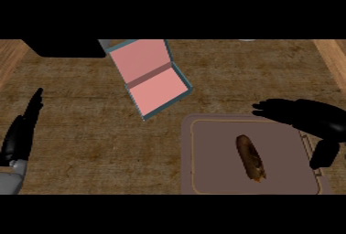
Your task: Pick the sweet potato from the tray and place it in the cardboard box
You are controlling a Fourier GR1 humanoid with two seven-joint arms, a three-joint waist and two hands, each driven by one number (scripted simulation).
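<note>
well, the counter (88, 137) fills nearly the whole frame, a mottled brown top with lighter wood strips at the far left and far right edges. next in size is the tray (209, 183), a dull brown rounded rectangle with a thin pale line around its inner rim, sitting in the lower right of the frame and running down to the bottom edge. the cardboard box (152, 75) sits in the upper middle, tilted on a diagonal, with pink inside faces, a darker crease across its middle and blue-grey edges; it lies well apart from the tray, up and to its left. a dark block (64, 48) shows in the upper left corner, just beside the box.

the right hand (304, 119) hangs at the right side of the frame over the tray's upper right corner, its fingers spread and only gently curved, pointing left, thumb hanging down over the tray's right rim; it has hold of nothing. the left hand (24, 130) rests at the far left edge, fingers straight and pointing up, holding nothing.

the sweet potato (249, 157) lies on the tray, about at its centre, long and brown, its length running top to bottom, below and left of the right hand and apart from it.
</note>
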